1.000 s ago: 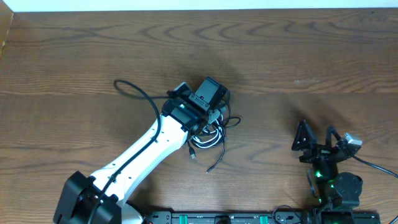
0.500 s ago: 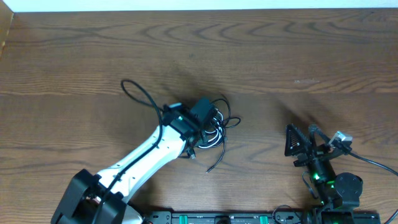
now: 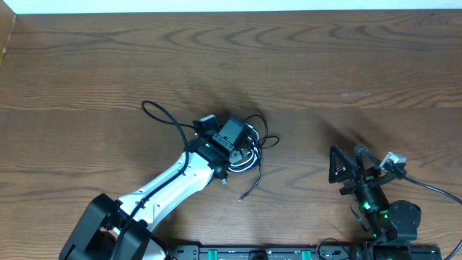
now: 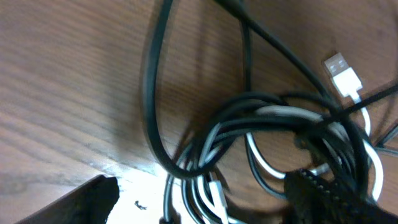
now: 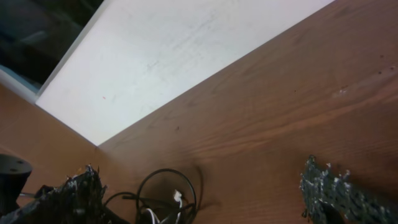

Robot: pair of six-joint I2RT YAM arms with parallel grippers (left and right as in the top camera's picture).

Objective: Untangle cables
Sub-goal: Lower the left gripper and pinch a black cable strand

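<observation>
1. The thin black and white cables (image 3: 247, 150) are found heaped in one knotted bundle near the middle of the brown wooden table (image 3: 86, 58). No cord has been drawn clear, so the untangling is judged to be at its very start.
2. The left gripper (image 3: 232, 134) is lowered over the bundle. In the left wrist view its fingers are seen spread wide to either side of the knot, with nothing pinched yet.
3. The right gripper (image 3: 364, 167) is held well apart from the bundle, toward the table's right side, with its jaws fully spread and empty.
4. By this judgement nearly everything is left to be done: a strand is to be seized, each cord pulled free of the others, and all laid out separately.
5. Counted:
   - one bundle;
   - one white cord, ending in a flat white plug (image 4: 342, 73);
   - black cords that cannot be counted surely inside the knot, though at least two strands can be traced;
   - one loose black end (image 3: 249, 191) trailing toward the near edge;
   - two grippers.
</observation>
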